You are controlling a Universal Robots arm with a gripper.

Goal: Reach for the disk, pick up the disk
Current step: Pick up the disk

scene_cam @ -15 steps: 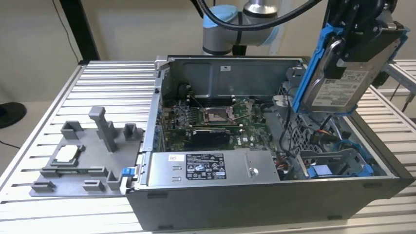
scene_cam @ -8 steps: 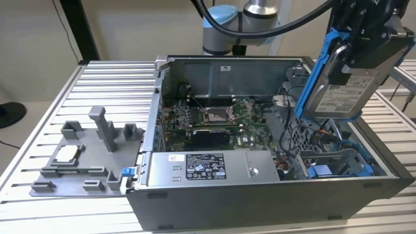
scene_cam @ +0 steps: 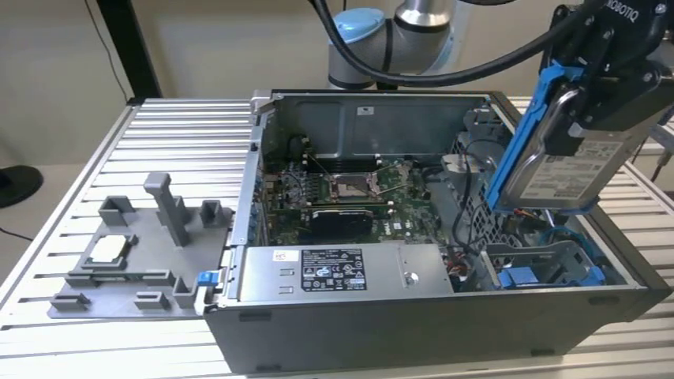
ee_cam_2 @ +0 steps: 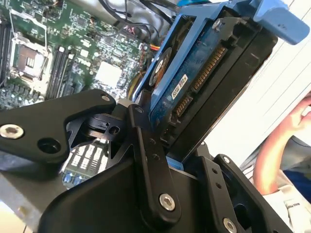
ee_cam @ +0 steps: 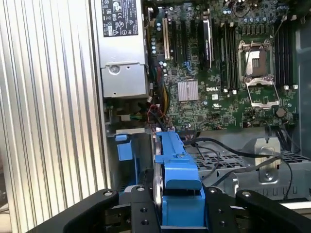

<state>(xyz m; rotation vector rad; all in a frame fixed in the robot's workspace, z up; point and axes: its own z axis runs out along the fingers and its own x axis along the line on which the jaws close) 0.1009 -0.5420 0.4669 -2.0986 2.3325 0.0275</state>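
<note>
Exterior view: disk (scene_cam: 548, 170) in fingers (scene_cam: 574, 118) above open computer case (scene_cam: 421, 332).

From my remote station, I see an open computer case (scene_cam: 421, 332) sitting on the ribbed metal counter (scene_cam: 158, 150), its green motherboard (scene_cam: 348, 197) exposed with the empty processor socket (scene_cam: 348, 187) near the middle. A grey power supply box (scene_cam: 337, 272) with a black-and-white label lies along the case's near wall. To the exterior view's left of the case rests a grey plastic fixture tray (scene_cam: 126, 260) carrying a small square silver chip (scene_cam: 109, 249). In the second wrist view, a person's arm (ee_cam_2: 277, 150) shows beyond the counter.
</note>
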